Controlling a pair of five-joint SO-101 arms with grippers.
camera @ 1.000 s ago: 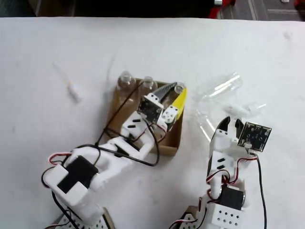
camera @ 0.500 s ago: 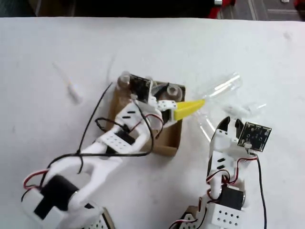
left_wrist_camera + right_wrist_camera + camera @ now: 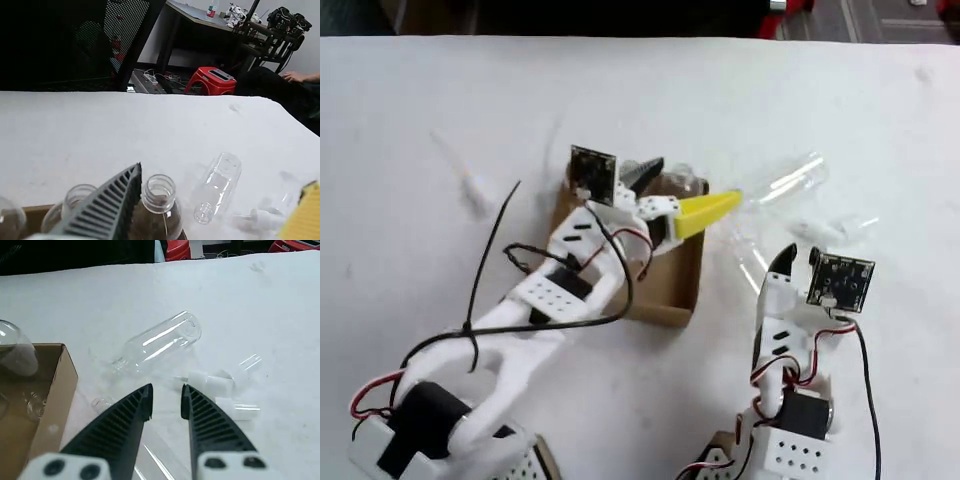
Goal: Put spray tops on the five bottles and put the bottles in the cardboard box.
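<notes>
The left gripper (image 3: pixel 698 182) hangs wide open and empty over the cardboard box (image 3: pixel 682 292). The right gripper (image 3: pixel 166 390) is a little open, also empty. Three bottles (image 3: pixel 159 202) stand in the box with bare necks. Another bottle (image 3: pixel 159 340) and spray tops (image 3: pixel 212 382) lie on the table (image 3: pixel 280 300). A fifth bottle perhaps lies beside them, but the clear plastic is hard to make out.

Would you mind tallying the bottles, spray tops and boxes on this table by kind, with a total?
Bottles standing in the cardboard box: 3
Bottles lying on the table: 2
Spray tops on the table: 3
Cardboard box: 1
Total: 9
</notes>
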